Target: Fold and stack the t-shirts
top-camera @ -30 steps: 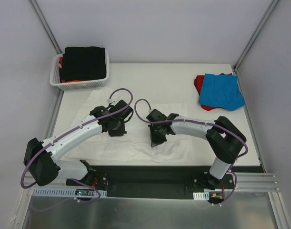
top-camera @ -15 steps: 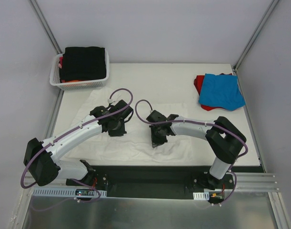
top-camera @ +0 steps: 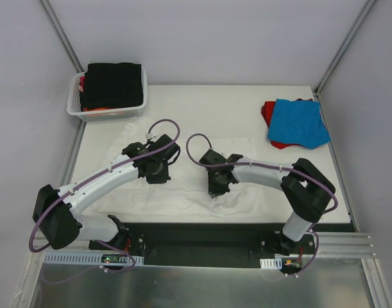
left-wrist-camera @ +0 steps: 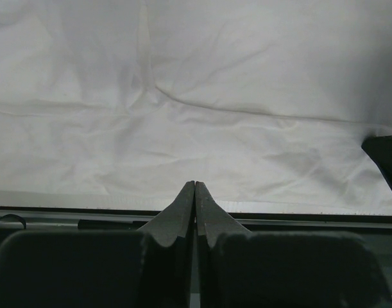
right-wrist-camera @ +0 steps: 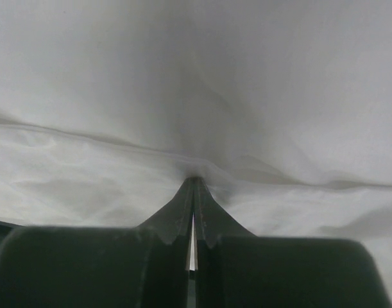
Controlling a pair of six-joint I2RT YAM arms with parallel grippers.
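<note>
A large white t-shirt (top-camera: 183, 196) lies spread and wrinkled on the near half of the table. My left gripper (top-camera: 158, 173) hovers over its left part, shut with nothing between its tips (left-wrist-camera: 194, 184); the white cloth (left-wrist-camera: 247, 83) fills that view. My right gripper (top-camera: 216, 189) is down on the shirt's middle, shut with a pucker of white cloth (right-wrist-camera: 119, 77) gathered at its tips (right-wrist-camera: 194, 179). A folded blue t-shirt (top-camera: 298, 122) rests on a red one (top-camera: 266, 112) at the far right. A black t-shirt (top-camera: 112, 83) sits in the basket.
The white lattice basket (top-camera: 74, 106) stands at the far left corner, with a sliver of orange and red under the black cloth. The table's near edge and a dark rail (left-wrist-camera: 279, 221) run just past the shirt's hem. Metal frame posts rise at both back corners.
My right gripper has slid a little to the right, pulling the white cloth with it. The left arm has barely moved.
</note>
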